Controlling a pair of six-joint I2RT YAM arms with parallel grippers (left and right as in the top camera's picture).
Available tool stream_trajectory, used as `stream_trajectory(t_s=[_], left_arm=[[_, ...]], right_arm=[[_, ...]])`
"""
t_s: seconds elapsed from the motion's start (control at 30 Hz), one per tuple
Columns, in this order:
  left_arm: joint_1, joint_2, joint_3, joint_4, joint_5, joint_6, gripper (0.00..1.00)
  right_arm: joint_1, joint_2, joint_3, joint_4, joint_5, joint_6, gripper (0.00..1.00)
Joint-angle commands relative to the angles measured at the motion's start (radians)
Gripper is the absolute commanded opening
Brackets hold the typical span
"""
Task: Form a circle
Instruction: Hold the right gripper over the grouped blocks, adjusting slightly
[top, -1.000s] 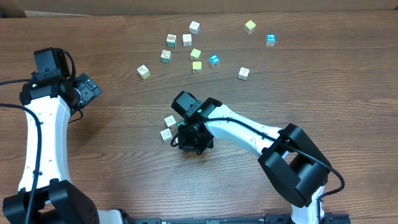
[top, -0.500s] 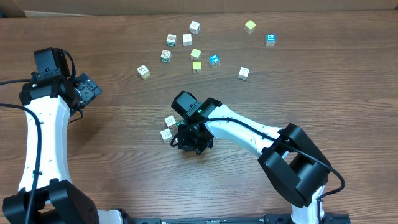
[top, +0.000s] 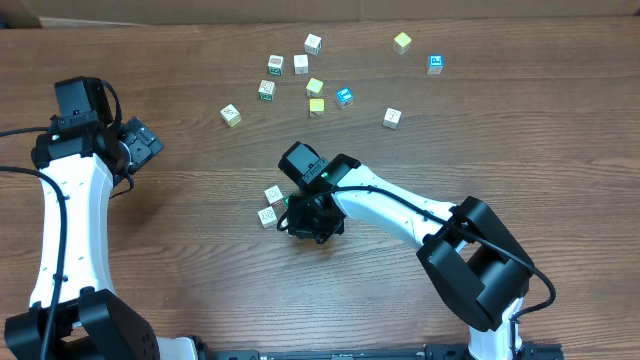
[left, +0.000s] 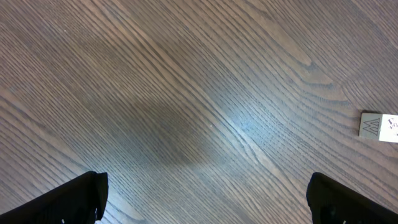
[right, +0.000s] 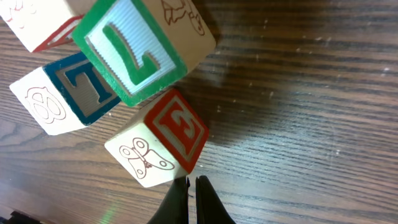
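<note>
Finding: the task was only partly done. The circle (top: 271, 205), at this point a small tight cluster of whitish wooden cubes with printed faces, lay near the middle of the brown wooden table (top: 500, 120). The right wrist view showed about four cubes packed close: a green-faced cube (right: 134, 53), a blue-lettered cube (right: 62, 102), a red-faced cube (right: 165, 146) and part of a fourth at the upper left corner. No open centre was visible, so I judged it a clump rather than a ring.

The right gripper (right: 193, 193) had its fingers closed on nothing, tips just beside the red-faced cube; contact could not be confirmed. The left gripper (top: 143, 143) hung with fingers wide apart and empty, well apart from the cluster.

Outstanding: the loose yellow, blue and white cubes (top: 315, 86) lay scattered across the far side of the table.
</note>
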Motion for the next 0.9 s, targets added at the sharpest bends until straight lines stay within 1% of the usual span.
stream_trajectory(t_s=[0.0, 0.33, 0.57, 0.87], left_arm=[[-0.002, -0.009, 0.011, 0.002, -0.006, -0.013, 1.0], [-0.002, -0.009, 0.011, 0.002, -0.006, -0.013, 1.0], [-0.002, -0.009, 0.011, 0.002, -0.006, -0.013, 0.99], [-0.002, -0.009, 0.011, 0.002, -0.006, -0.013, 1.0]], right_arm=[[-0.003, 0.008, -0.007, 0.006, 0.013, -0.004, 0.04], [0.014, 0.008, -0.007, -0.014, -0.022, -0.004, 0.04], [0.042, 0.008, -0.007, 0.0, -0.013, -0.003, 0.04], [0.043, 0.008, -0.007, 0.025, -0.011, -0.003, 0.04]])
